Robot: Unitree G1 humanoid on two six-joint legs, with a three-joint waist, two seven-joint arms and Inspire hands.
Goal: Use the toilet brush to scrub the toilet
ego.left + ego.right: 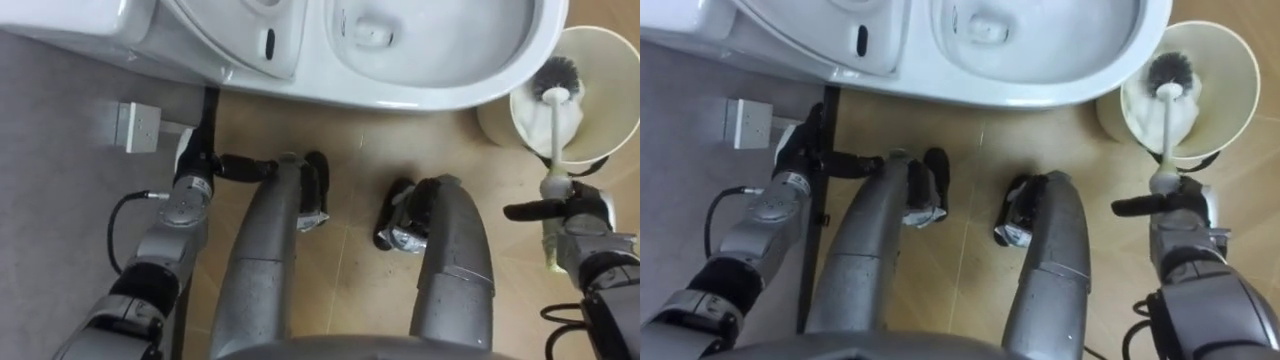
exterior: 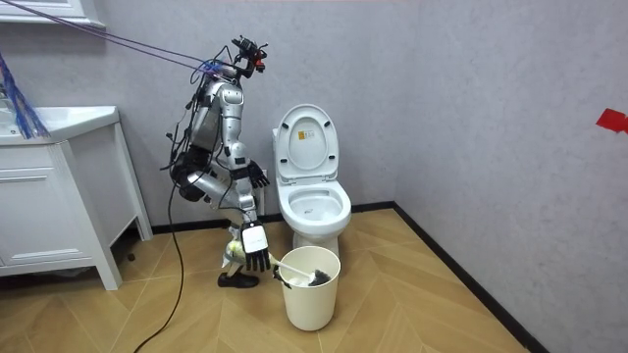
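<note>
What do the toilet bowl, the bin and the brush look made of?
Toilet bowl: likely glazed ceramic; glossy white with soft highlights.
Bin: probably plastic; matte cream, thin smooth rim.
Brush: white plastic-looking handle, dark bristle head; the fibre cannot be told.

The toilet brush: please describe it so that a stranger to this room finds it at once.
Start at the white toilet; beside it, on the robot's right, stands a cream bucket. The toilet brush leans inside it, its handle reaching the right robot hand. Only it has black bristles on a white stick.
</note>
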